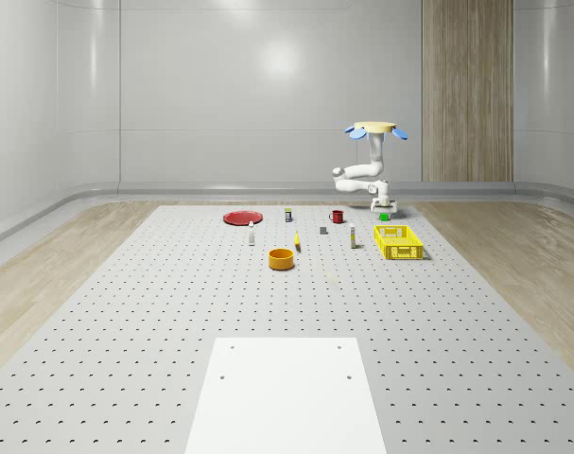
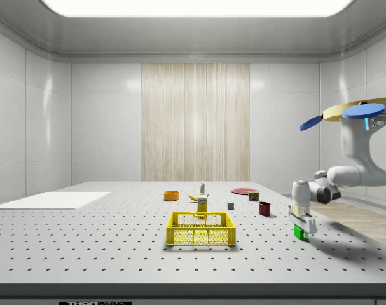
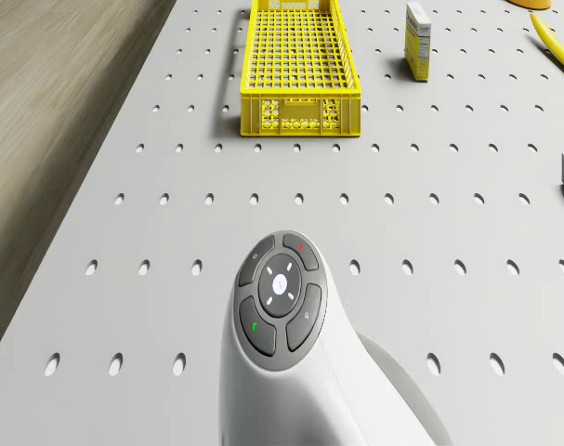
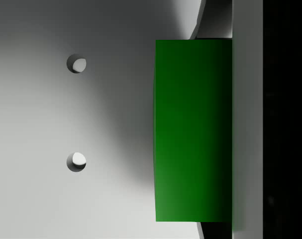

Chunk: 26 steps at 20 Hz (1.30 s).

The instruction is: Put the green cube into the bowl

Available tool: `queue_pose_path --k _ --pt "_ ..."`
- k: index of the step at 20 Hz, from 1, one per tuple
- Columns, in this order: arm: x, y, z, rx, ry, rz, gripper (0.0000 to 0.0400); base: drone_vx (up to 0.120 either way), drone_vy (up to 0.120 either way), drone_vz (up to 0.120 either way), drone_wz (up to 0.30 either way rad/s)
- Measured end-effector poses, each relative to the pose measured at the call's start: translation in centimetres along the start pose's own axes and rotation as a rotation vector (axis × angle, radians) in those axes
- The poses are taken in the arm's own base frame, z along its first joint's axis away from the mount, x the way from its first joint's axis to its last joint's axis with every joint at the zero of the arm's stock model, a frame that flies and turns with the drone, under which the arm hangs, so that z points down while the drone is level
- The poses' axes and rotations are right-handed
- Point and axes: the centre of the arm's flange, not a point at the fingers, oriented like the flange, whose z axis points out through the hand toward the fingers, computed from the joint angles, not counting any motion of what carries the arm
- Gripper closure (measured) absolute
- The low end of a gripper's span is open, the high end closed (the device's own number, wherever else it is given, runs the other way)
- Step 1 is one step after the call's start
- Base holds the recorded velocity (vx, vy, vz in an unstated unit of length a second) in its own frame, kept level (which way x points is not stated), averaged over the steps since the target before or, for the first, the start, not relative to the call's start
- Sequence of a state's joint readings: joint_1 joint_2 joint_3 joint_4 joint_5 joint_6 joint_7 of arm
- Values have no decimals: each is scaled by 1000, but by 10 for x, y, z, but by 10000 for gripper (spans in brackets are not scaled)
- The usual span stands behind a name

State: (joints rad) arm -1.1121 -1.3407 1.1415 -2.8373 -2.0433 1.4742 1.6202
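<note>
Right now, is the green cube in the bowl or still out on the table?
Out. The green cube sits on the table under the pincer, far from the orange bowl.

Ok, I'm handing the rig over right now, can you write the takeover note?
Gripper: down at the green cube on the table, near the red mug; whether the jaws are shut on it can't be told.
Drone: hovers above that far end of the table, beyond the yellow crate.
Orange bowl: mid-table, holding no cube.
Done: approach to the cube.
Left: confirm the grasp, lift, carry to the bowl, release.
</note>
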Motion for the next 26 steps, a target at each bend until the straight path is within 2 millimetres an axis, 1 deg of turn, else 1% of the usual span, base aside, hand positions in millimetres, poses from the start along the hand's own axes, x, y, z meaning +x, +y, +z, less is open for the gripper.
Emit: queue_pose_path --k 5,8,13,18,26 --pt "0 0 0 -1 1 0 134 0 0 0 0" --pt "0 0 -5 -1 1 1 139 0 0 0 0" --pt "0 0 -21 0 0 0 148 0 0 112 0" --pt "0 0 -28 1 -1 -3 150 120 -120 120 0" --pt "0 0 -31 1 -1 -5 150 120 -120 120 0"
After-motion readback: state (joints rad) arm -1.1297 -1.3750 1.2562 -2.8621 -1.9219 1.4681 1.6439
